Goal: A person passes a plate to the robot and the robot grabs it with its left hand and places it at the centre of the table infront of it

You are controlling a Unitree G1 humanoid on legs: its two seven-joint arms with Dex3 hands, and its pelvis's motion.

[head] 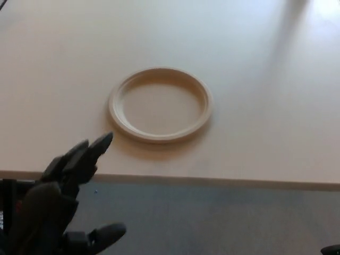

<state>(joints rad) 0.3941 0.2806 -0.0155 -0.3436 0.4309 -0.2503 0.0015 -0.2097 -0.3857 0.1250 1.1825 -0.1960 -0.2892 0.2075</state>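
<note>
Your plate: flat on table, centre | left hand: 7 o'clock, fingers wide, empty | right hand: just a fingertip at the bottom right edge.

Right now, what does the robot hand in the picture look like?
Only the left hand shows clearly, at the lower left corner: matte black with a rounded, smooth shell on its back, two thick blocky fingers and a stubby thumb with a rounded tip. No cable or marking is visible on it. At the bottom right edge, only a dark sliver shows.
</note>
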